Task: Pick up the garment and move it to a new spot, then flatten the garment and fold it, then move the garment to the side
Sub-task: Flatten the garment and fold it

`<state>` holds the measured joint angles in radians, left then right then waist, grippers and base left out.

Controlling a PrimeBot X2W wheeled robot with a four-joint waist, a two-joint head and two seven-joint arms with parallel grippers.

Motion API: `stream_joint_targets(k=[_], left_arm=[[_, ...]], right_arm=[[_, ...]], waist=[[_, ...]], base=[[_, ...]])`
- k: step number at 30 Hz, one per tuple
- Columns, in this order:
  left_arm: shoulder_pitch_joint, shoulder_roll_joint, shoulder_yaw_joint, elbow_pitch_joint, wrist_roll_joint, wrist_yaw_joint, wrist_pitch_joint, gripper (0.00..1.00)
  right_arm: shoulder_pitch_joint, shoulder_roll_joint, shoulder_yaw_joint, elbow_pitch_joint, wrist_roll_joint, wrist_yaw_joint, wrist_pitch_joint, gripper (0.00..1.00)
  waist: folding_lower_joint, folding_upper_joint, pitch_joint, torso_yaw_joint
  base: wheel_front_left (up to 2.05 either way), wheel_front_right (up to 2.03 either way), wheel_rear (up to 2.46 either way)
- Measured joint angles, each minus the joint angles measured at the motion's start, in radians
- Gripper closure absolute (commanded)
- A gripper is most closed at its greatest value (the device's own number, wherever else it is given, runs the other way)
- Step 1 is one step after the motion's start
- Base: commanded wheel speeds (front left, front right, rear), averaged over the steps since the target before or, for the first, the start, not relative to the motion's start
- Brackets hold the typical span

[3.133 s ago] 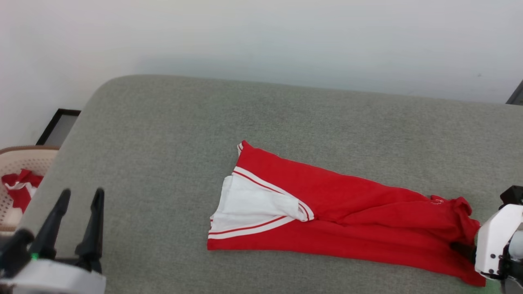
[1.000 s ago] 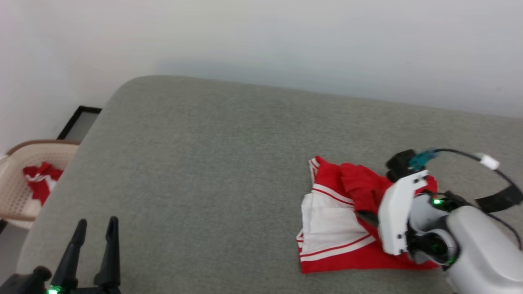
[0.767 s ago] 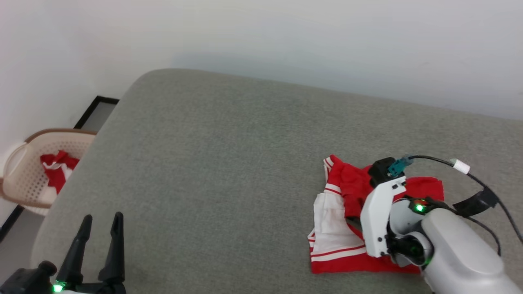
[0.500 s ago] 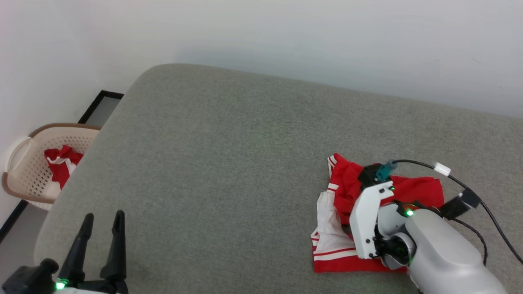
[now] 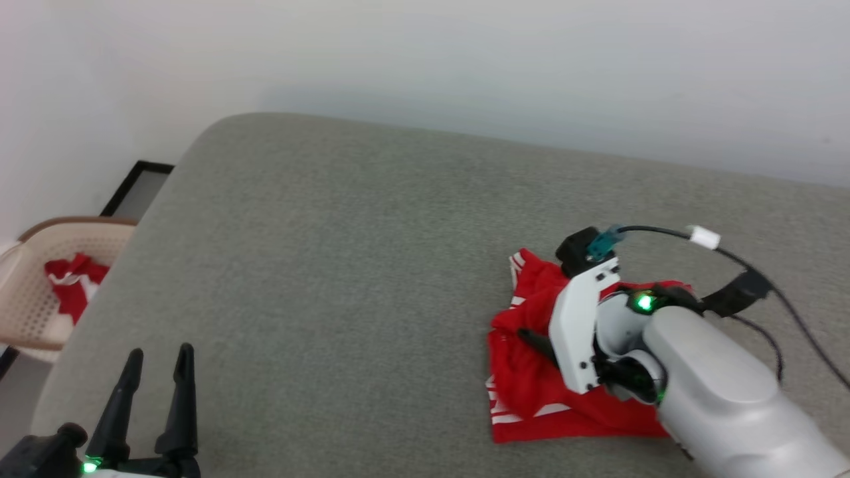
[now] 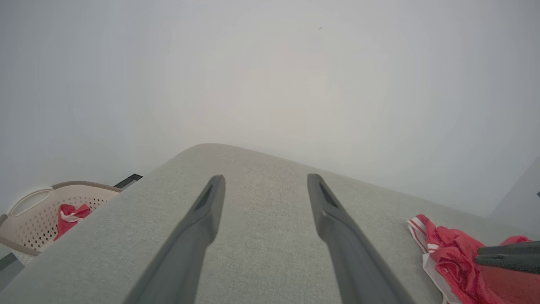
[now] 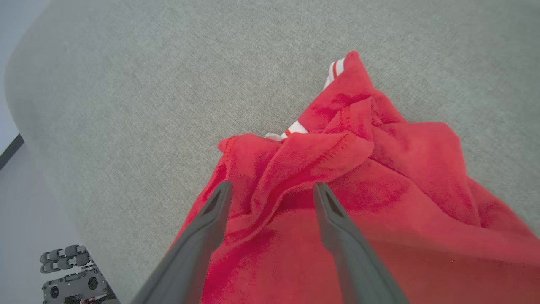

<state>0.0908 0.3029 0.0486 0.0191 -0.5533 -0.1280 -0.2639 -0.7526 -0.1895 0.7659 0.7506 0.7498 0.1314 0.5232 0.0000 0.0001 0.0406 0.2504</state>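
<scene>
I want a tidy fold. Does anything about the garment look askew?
Yes. The garment lies bunched on the grey surface: its top layer is wrinkled and skewed, and a striped hem pokes out at one corner. The right gripper is open over it.

Right wrist view: the garment (image 7: 379,202) cut off by the right and bottom edges; contact with the right gripper (image 7: 273,184) unclear. Lower left, dark gear (image 7: 69,274) too small to identify. Head view: much of the garment and all but one finger (image 5: 534,340) hidden behind the right arm's white wrist plate (image 5: 578,325); a basket (image 5: 30,312) cropped by the left edge, its red cloth (image 5: 70,289) too small to name; the left gripper (image 5: 161,350) cropped at the base.
</scene>
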Motion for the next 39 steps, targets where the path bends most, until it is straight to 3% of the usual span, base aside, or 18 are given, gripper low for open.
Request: stream_joint_targets(k=[9, 21, 28, 34, 39], left_arm=[[0.018, 0.004, 0.019, -0.008, 0.008, 0.000, 0.000, 0.00], [0.048, 0.034, 0.041, -0.004, 0.025, 0.000, 0.000, 0.00], [0.059, 0.047, 0.054, 0.012, 0.026, 0.000, 0.000, 0.00], [0.068, 0.055, 0.060, 0.032, 0.034, 0.000, 0.000, 0.00], [0.075, 0.055, 0.077, 0.043, 0.049, 0.000, 0.000, 0.00]], right_arm=[[0.019, -0.146, 0.047, -0.153, 0.057, 0.000, -0.180, 0.00], [0.151, -0.300, -0.027, -0.212, 0.036, 0.000, -0.547, 0.00], [0.244, -0.331, -0.127, -0.201, -0.040, 0.000, -0.744, 0.00], [0.330, -0.333, -0.260, -0.229, -0.123, 0.000, -0.783, 0.00], [0.424, -0.308, -0.400, -0.326, -0.208, 0.000, -0.784, 0.00]], waist=[[0.0000, -0.0001, -0.013, -0.076], [0.0000, 0.0000, -0.042, -0.195], [0.0000, 0.0000, -0.058, -0.261], [0.0000, 0.0000, -0.070, -0.296], [-0.0001, 0.0000, -0.078, -0.304]], base=[[0.00, 0.00, 0.00], [0.00, 0.00, 0.00], [0.00, 0.00, 0.00], [0.00, 0.00, 0.00], [0.00, 0.00, 0.00]])
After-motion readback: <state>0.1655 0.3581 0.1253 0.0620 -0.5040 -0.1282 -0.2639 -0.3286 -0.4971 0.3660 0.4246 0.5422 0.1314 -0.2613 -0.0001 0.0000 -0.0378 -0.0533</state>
